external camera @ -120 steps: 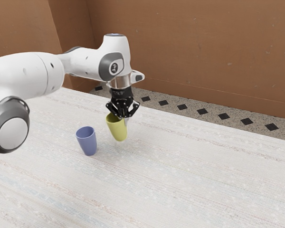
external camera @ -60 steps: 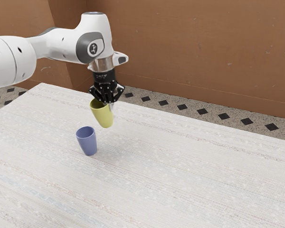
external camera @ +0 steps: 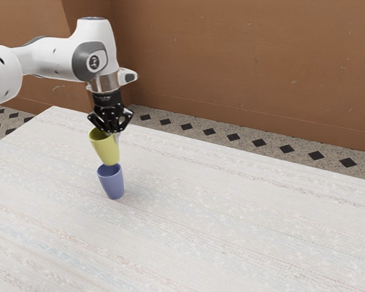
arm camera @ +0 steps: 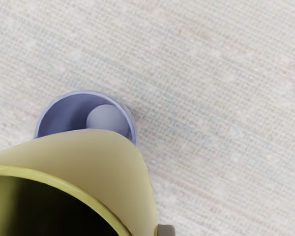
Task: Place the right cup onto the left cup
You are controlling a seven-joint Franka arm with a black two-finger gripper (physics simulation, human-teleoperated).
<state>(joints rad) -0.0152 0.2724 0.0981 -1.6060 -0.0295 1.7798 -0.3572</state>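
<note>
Brown walls at the back, running from ten round to two o'clock in the exterior view, with a big pale worktop spread out below. White robot arm comes in from about ten o'clock. Blue cup stands on the worktop at roughly eight o'clock, mouth up. Yellow-green cup is up in the air at nine o'clock, right around the blue one's twelve, its base super close to that rim. Can't tell if they touch. Fingers are clamped on the yellow-green cup's wall, near its mouth.

So pickup's done, and carrying it over is mostly done too, I'd say. The stacking isn't: the wrist view has a good part of the blue opening uncovered, so I reckon it needs a little centering, then lowering, then letting go. Catching the rim would be my worry, tbh.
</note>
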